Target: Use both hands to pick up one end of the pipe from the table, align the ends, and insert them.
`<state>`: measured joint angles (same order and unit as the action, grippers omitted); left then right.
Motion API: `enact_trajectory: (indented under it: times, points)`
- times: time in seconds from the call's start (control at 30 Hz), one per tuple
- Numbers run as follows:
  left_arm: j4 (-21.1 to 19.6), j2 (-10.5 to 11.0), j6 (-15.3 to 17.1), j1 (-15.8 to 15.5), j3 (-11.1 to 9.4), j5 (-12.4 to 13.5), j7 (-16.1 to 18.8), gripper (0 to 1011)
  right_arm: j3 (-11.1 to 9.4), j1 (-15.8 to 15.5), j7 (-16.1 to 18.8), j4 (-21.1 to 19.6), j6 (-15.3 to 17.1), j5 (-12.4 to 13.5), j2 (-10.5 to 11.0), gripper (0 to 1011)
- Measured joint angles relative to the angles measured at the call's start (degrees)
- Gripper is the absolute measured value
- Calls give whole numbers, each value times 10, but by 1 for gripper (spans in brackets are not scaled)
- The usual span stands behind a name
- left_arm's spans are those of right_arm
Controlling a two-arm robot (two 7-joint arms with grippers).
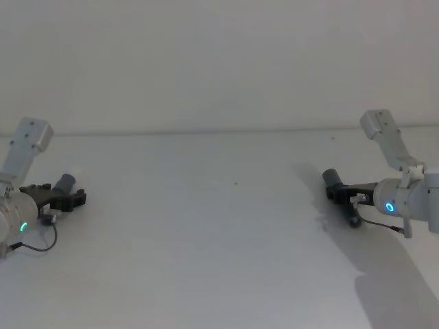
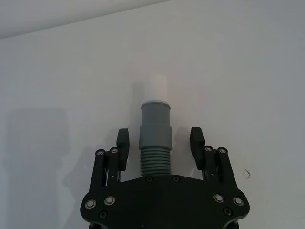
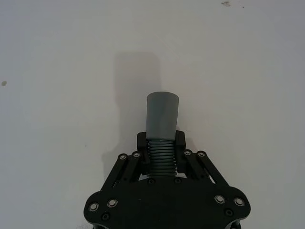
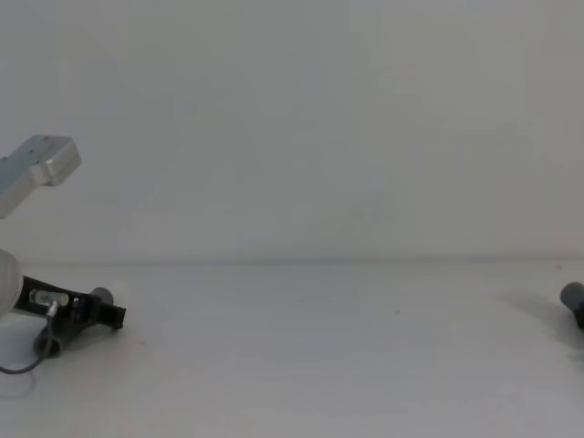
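Grey ribbed pipe piece (image 2: 155,125), white tip (image 2: 155,88), 2nd piece (image 3: 163,114) same grey, black left gripper (image 2: 159,139), black right gripper (image 3: 161,141), white table (image 1: 206,240)

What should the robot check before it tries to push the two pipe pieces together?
1. Right gripper shut on the cuffed pipe piece: ok.
2. White-tipped pipe piece lies between the left gripper's fingers: ok.
3. Left gripper shut on that piece: not ok, it is open with gaps on both sides.
4. Ends lined up: not ok, the pieces are far apart at opposite sides of the table.
5. Pieces lifted off the table: not ok, the white-tipped one is still on the table; cannot tell for the cuffed one.
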<state>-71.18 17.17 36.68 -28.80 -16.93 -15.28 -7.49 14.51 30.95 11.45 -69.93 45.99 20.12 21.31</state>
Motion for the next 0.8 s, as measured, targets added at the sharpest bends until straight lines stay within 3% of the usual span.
enact_trajectory:
  times: [0.8]
  points:
    - [1,0,0,0,0,0,0,583,0,0,0,0,-1,0,0,286]
